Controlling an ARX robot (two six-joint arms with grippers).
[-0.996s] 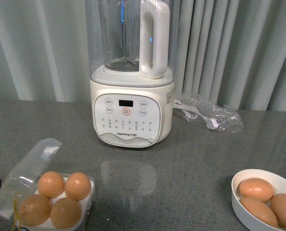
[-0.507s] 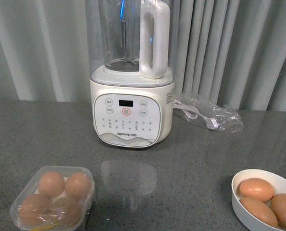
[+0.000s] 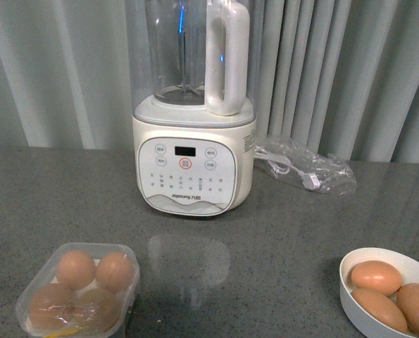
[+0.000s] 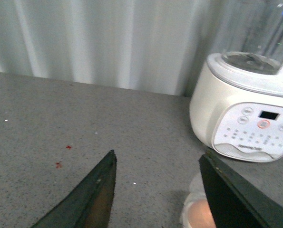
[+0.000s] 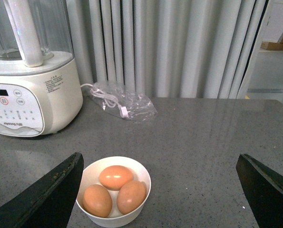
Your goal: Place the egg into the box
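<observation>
The box point(image 3: 79, 289) stands at the table's front left in the front view, its clear lid shut over several orange-brown eggs point(image 3: 76, 269). In the left wrist view my left gripper point(image 4: 158, 156) hangs open above the table, with a corner of the box point(image 4: 194, 213) showing beside one finger. My right gripper point(image 5: 159, 159) is open and empty over the table, with three more eggs point(image 5: 115, 176) in a white bowl point(image 5: 142, 175) by one finger. Neither gripper shows in the front view.
A white blender point(image 3: 194, 158) with a tall clear jug stands at the middle back. A clear plastic bag with a cable point(image 3: 304, 169) lies to its right. The bowl point(image 3: 350, 299) sits at the front right. Grey curtains hang behind the table.
The box's lid, standing open about two seconds ago, is now shut over the eggs. A dark shape at the front view's left edge has gone.
</observation>
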